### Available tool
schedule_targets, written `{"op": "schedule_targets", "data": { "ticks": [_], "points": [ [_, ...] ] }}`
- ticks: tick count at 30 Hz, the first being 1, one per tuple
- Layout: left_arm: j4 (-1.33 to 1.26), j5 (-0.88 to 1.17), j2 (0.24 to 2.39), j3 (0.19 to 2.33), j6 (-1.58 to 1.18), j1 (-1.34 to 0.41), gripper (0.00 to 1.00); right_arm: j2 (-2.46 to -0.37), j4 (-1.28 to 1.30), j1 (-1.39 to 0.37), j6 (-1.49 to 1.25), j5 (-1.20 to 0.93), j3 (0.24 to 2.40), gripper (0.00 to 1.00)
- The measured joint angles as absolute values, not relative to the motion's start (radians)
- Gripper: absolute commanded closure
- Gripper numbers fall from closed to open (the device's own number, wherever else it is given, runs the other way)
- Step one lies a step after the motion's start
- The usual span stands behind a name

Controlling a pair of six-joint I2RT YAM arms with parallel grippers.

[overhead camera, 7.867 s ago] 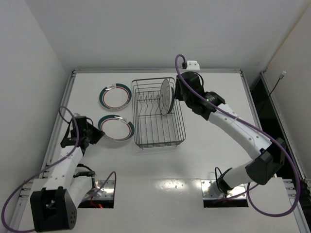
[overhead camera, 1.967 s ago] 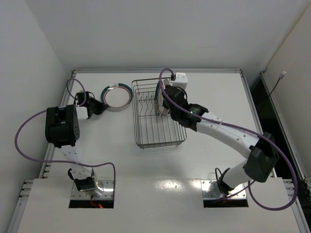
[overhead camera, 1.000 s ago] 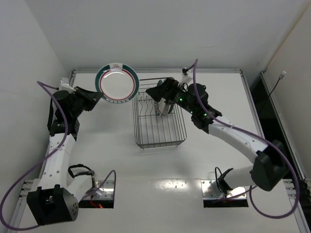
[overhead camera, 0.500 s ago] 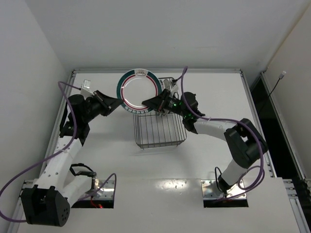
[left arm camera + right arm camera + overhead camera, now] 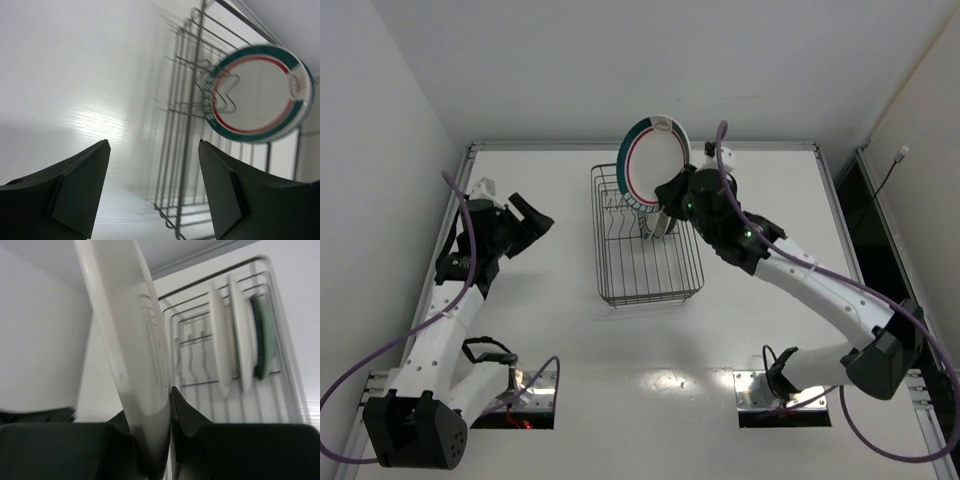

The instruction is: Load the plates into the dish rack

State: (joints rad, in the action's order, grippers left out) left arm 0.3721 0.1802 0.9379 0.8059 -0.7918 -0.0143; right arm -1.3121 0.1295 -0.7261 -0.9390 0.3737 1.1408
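- Right gripper point(image 5: 666, 197): pressed together on the lower rim of the white round plate with teal and red rim bands point(image 5: 653, 165). The right wrist view shows the rim wedged between the two dark fingers point(image 5: 186, 426), with the right gripper point(image 5: 150, 442) pinching the plate's edge point(image 5: 131, 330) from both faces.
- Held plate, position: it stands clear of the wires, raised above the far half of the grey metal wire dish rack point(image 5: 597, 250). It is near upright and slightly tilted, with its banded face turned toward the left arm. It rises directly above the gripper that holds it.
- Left gripper point(image 5: 533, 214): spread wide and holding nothing. It hangs over the white table point(image 5: 540, 320), to the left of the rack and well apart from the held plate.
- Left wrist view: the left gripper point(image 5: 152, 146) faces the rack point(image 5: 184, 150). The held plate point(image 5: 257, 95) shows beyond the wires at upper right, somewhat blurred, and touches neither finger.
- Rack contents, right wrist view: two white plates point(image 5: 220, 340) and a teal plate point(image 5: 265, 335) stand on edge side by side in the slots of the rack point(image 5: 215, 277), below and beyond the held plate.
- Rack, position: it sits on the table between the two arms, with its long side running away from the bases.
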Motion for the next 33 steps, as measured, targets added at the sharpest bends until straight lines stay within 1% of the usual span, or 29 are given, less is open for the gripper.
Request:
{"op": "schedule_targets", "data": {
  "ticks": [2,6,11,13,17,25,28,33],
  "points": [
    [0.403,0.082,0.935,0.831,-0.748,-0.014,0.31,-1.373,0.265,-0.765,-0.900,0.522,1.282,1.00],
    [0.417,-0.076,0.921,0.828,-0.688,-0.021,0.31,-1.567,0.502,-0.826,-0.851,0.764,1.529,1.00],
    [0.407,-0.151,0.895,0.750,-0.637,-0.047,0.29,-1.869,0.752,-0.907,-0.823,0.973,1.795,1.00],
    [0.411,-0.162,0.897,0.747,-0.627,-0.066,0.29,-1.956,0.805,-0.926,-0.817,1.015,1.853,1.00],
    [0.396,-0.187,0.900,0.747,-0.609,-0.093,0.29,-2.040,0.865,-0.944,-0.794,1.040,1.866,1.00],
    [0.391,-0.196,0.929,0.747,-0.606,-0.096,0.29,-2.053,0.868,-0.922,-0.773,1.052,1.868,1.00],
    [0.388,-0.196,0.929,0.747,-0.605,-0.097,0.29,-2.061,0.840,-0.904,-0.767,1.015,1.860,1.00],
    [0.387,-0.191,0.933,0.747,-0.605,-0.097,0.29,-2.062,0.750,-0.848,-0.764,0.890,1.793,1.00]
  ]
}}
